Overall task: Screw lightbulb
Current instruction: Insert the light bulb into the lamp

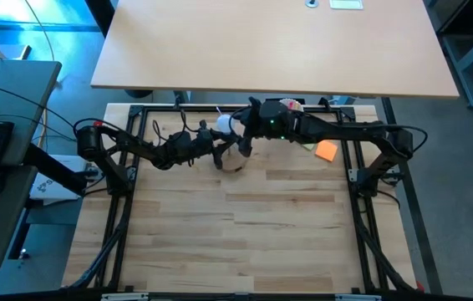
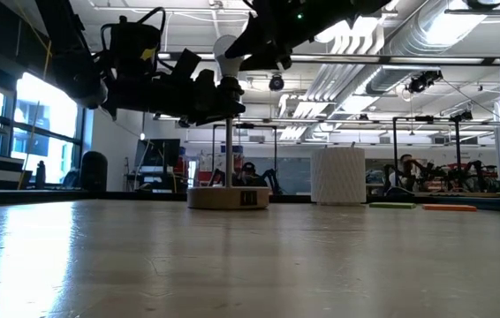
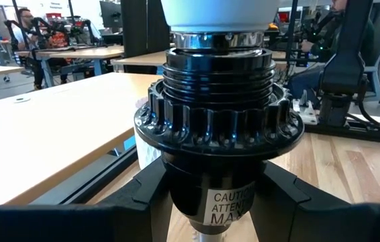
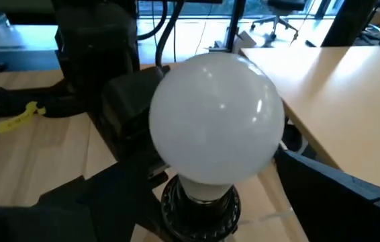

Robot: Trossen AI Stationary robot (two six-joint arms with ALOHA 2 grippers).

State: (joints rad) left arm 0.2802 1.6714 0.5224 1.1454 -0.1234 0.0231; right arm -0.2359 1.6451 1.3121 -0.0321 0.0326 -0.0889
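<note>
Lightbulb [image 4: 217, 128] sits in black socket [image 3: 218, 128]; your right hand [image 4: 203, 185] spread wide around it, not touching. Your left hand [image 3: 210, 202] clamps socket below.

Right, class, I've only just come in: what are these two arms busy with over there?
They are fitting a lightbulb into a black socket on a thin post rising from a wooden disc stand. The left hand grips the socket from the side. The right hand sits around the bulb with its fingers spread, not pinching it. The bulb's metal base is already in the socket. A white ribbed cup stands nearby.
</note>
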